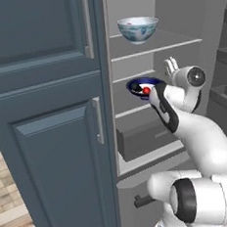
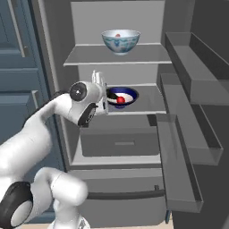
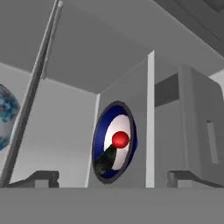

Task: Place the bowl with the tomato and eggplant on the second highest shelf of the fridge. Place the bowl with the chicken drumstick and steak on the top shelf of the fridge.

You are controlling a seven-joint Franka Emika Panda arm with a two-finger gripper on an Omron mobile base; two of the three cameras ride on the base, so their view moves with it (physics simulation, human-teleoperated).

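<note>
Sitting on the second highest shelf (image 2: pixel 147 103) of the open fridge (image 2: pixel 179 18), near the middle of its width and near the front edge, is a blue-rimmed bowl (image 2: pixel 127 93) with a white centre. Inside it the tomato (image 2: pixel 120 100) rests next to the eggplant (image 1: pixel 135 86), the dark lump lying just left of the red ball in the left base view.

One board higher, on the top shelf (image 2: pixel 89 57), stands a white bowl with blue pattern (image 2: pixel 120 41), set near the middle of the board and a little back from its front edge. A spot of pink-red, the steak (image 2: pixel 118 35), peeks over its rim; the drumstick cannot be made out.

The gripper (image 3: pixel 113 178) hangs just in front of the blue-rimmed bowl, at the front edge of that shelf, its jaws spread wide with nothing between them. In the hand view the two dark fingertips (image 3: pixel 41 177) stand far apart on either side of the bowl, which appears rolled on its side there, and they do not touch it. Below the shelves a grey drawer (image 2: pixel 120 143) is closed, and door racks (image 2: pixel 188 134) project on the right.
</note>
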